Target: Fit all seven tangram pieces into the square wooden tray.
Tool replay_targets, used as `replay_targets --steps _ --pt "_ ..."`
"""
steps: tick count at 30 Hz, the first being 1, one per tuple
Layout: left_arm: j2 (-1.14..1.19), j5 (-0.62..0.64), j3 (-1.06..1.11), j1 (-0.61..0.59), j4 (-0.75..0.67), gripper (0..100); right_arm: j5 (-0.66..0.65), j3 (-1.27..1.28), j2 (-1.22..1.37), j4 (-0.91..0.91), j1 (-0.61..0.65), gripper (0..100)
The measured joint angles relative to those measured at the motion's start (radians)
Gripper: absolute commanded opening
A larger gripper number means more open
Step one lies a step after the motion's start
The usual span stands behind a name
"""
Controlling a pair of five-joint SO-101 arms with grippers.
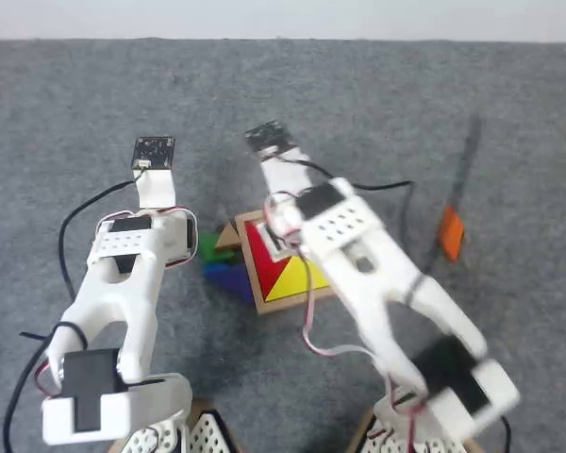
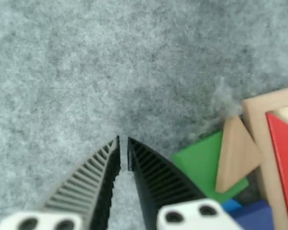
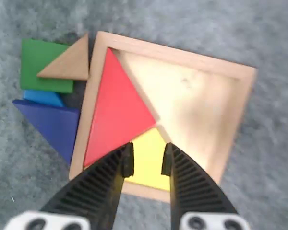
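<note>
The square wooden tray (image 3: 182, 55) holds a red triangle (image 3: 117, 115) and a yellow triangle (image 3: 146, 165); the rest of its floor is bare. My right gripper (image 3: 146, 146) hovers over the yellow piece, open a little with nothing between its fingers. Just outside the tray lie a green square (image 3: 38, 60), a plain wooden triangle (image 3: 67, 64) resting on it, a light blue piece (image 3: 43, 98) and a dark blue triangle (image 3: 53, 124). My left gripper (image 2: 123, 140) is shut and empty over carpet beside the green square (image 2: 201, 163). An orange piece (image 1: 451, 231) lies far to the right.
Grey carpet covers the whole table. A thin dark cable hangs beside the orange piece. The right arm (image 1: 358, 245) hangs over part of the tray (image 1: 264, 304) in the high view, and cables trail near both arms.
</note>
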State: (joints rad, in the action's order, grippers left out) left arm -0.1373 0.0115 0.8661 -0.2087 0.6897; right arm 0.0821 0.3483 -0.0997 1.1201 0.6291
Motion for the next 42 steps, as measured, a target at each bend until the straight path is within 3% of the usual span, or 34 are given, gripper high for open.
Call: replay_targets --steps 7,13,19,26,29,35,42 --pt "0.0 0.0 0.0 0.0 0.0 3 -0.087 0.178 -0.098 -0.126 -0.166 12.3" --pt "0.0 0.0 0.0 0.0 0.0 3 -0.176 0.155 0.109 -0.219 -0.238 12.3" --pt "0.0 0.0 0.0 0.0 0.0 3 -0.187 -0.005 0.313 -0.16 -0.299 11.7" --pt "0.0 0.0 0.0 0.0 0.0 3 -0.187 -0.071 0.356 -0.087 -0.319 9.9" --pt "0.0 0.0 0.0 0.0 0.0 3 -0.19 -0.068 0.364 -0.06 -0.373 3.9" --pt "0.0 0.0 0.0 0.0 0.0 3 -0.196 -0.057 0.371 -0.057 -0.497 5.8" --pt "0.0 0.0 0.0 0.0 0.0 3 -0.199 -0.051 0.301 -0.055 -0.451 5.9"
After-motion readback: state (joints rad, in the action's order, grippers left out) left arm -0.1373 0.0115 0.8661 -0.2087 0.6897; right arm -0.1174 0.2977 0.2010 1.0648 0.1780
